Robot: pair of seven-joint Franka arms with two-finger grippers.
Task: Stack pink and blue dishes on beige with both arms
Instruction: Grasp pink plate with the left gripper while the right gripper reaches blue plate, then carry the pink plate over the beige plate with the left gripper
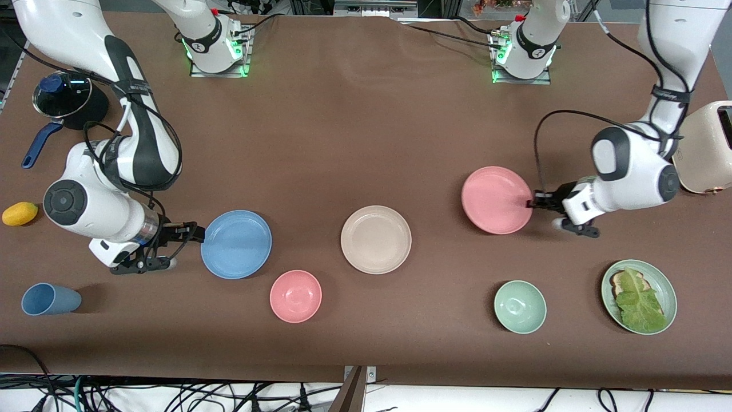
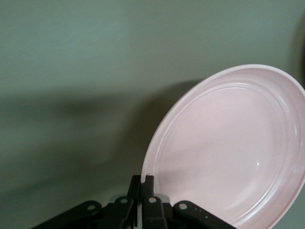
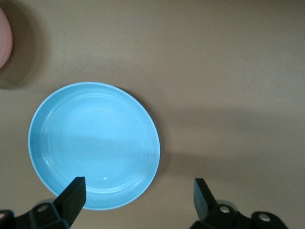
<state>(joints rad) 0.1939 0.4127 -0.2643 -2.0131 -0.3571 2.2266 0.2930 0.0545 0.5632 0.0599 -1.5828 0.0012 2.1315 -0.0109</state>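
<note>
Already my left tool (image 1: 533,201) pinches the pink plate's (image 1: 495,199) rim, tilted for carrying toward beige (image 1: 376,238), while my right tool (image 1: 194,232) gapes wide beside the blue plate (image 1: 236,244).

Beige plate (image 1: 376,239) sits mid-surface (image 1: 354,131) with bare brown cloth on both flanks, open lanes from the blue plate (image 1: 236,244) and from the pink plate (image 1: 496,199). Pink bowl (image 1: 295,296) sits nearer the camera between blue and beige, just off that lane. Green bowl (image 1: 520,306) and lettuce plate (image 1: 639,296) crowd the near strip at the left arm's end. Farther half open only in the middle.
</note>
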